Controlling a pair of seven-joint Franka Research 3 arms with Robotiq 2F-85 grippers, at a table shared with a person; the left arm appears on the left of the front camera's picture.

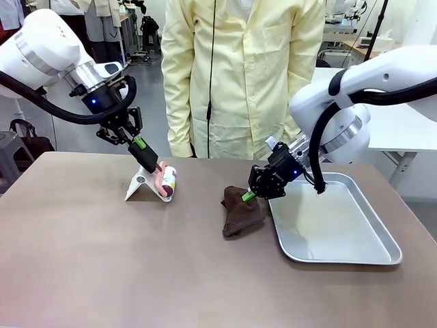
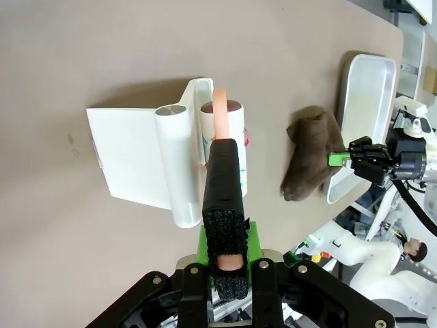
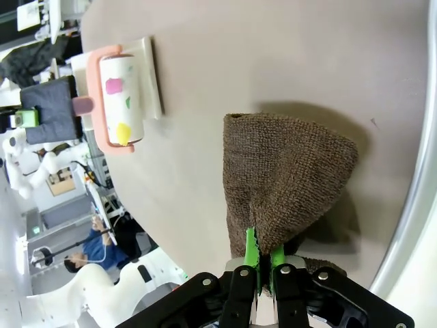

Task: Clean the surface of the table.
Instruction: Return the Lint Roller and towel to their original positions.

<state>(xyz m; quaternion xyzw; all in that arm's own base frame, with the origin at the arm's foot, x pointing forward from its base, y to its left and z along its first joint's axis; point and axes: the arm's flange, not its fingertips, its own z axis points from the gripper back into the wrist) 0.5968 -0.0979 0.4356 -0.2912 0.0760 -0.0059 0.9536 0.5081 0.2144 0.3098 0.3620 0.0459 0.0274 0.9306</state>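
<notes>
My left pincer (image 2: 225, 256) is clamped on the pink handle of the lint roller (image 1: 167, 182), which sits in its white stand (image 1: 140, 184) toward the far edge of the table (image 1: 102, 260), left of centre. My right pincer (image 1: 248, 196) is clamped on a fold of the brown cloth (image 1: 240, 212), which rests on the table just beside the left rim of the steel tray (image 1: 341, 256), near the far-right part of the top. A person in a pale yellow coat (image 1: 239, 75) stands at the far edge.

Risks, as I judge them:
- The grip on the cloth takes only a pinch at its upper fold. A hard sweep may pull the fabric free, or drag it bunched so that little of it wipes.
- The cloth lies close to the tray rim. A stroke toward the right edge may catch the rim and shove the tray.
- The roller is still seated in its stand. Lifting at an angle may tip or carry the light stand along.
- Both arms work near the middle; crossing paths may bring them into contact.
</notes>
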